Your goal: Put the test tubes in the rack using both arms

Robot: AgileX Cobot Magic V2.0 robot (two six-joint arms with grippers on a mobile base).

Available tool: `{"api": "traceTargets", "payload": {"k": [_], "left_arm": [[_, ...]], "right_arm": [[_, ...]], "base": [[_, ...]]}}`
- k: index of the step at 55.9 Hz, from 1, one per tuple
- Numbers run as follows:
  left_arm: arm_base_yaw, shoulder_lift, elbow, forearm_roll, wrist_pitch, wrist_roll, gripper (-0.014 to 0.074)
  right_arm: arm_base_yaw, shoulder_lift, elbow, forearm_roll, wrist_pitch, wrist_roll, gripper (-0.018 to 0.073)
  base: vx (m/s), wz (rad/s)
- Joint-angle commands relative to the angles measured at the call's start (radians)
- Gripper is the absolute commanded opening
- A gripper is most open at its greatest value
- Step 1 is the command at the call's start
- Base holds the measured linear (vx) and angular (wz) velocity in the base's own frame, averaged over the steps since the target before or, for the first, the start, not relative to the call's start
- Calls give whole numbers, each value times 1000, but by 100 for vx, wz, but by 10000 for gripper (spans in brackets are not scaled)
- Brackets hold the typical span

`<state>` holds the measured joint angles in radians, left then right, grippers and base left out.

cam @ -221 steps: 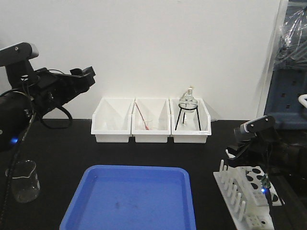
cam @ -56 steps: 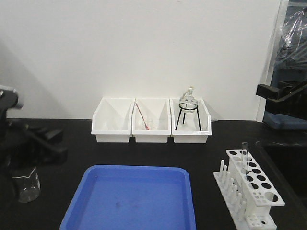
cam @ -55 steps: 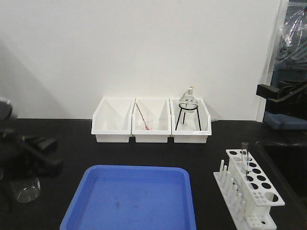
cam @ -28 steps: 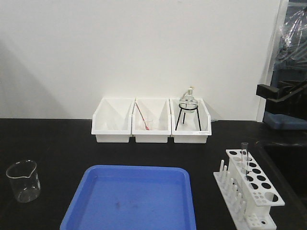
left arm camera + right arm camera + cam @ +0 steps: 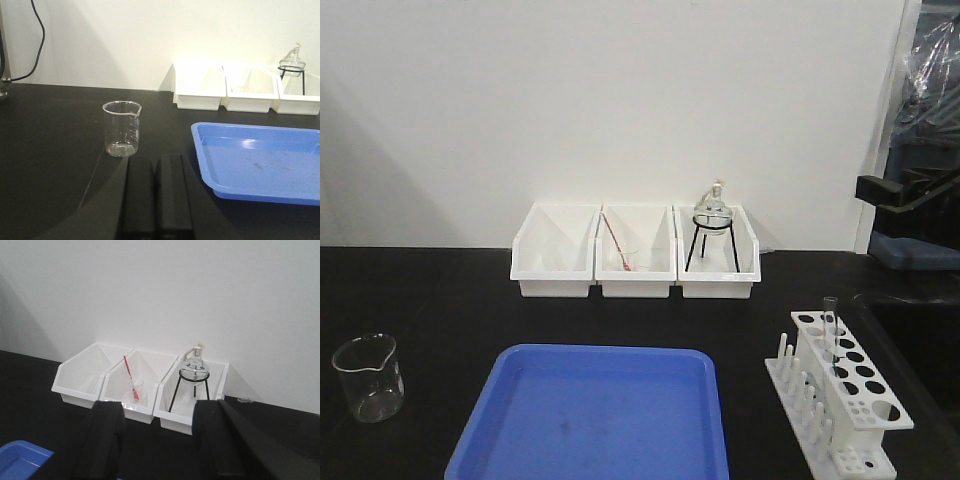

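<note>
Slim clear glass test tube (image 5: 831, 322) upright in perforated white plastic rack (image 5: 848, 392); left jaws pressed together, right jaws spread, both empty.

One test tube (image 5: 831, 322), one rack (image 5: 845, 397), three bins (image 5: 636, 272).

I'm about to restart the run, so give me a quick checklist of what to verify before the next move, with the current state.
1. Rack upright on the table: ok.
2. One test tube standing in a rack hole: ok.
3. More tubes left to transfer: cannot tell, none visible.
4. Beaker upright and empty: ok.
5. Left gripper jaws shut, holding nothing: ok.
6. Right gripper jaws open, nothing between them: ok.
</note>
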<state>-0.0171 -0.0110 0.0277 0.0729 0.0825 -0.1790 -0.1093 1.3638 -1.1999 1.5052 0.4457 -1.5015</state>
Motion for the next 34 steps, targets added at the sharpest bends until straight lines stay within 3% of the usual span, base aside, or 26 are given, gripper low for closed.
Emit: {"api": "traceTargets", "payload": {"k": [1,34], "left_arm": [[2,-5,25,-2,-82,-16,-9],[2,-5,25,-2,-82,-15,-8]], "right_arm": [[-1,-31,-30,34,-1,-4,383],[-1,-31,-30,34,-1,-4,383]], "base": [[0,0],[0,0]]}}
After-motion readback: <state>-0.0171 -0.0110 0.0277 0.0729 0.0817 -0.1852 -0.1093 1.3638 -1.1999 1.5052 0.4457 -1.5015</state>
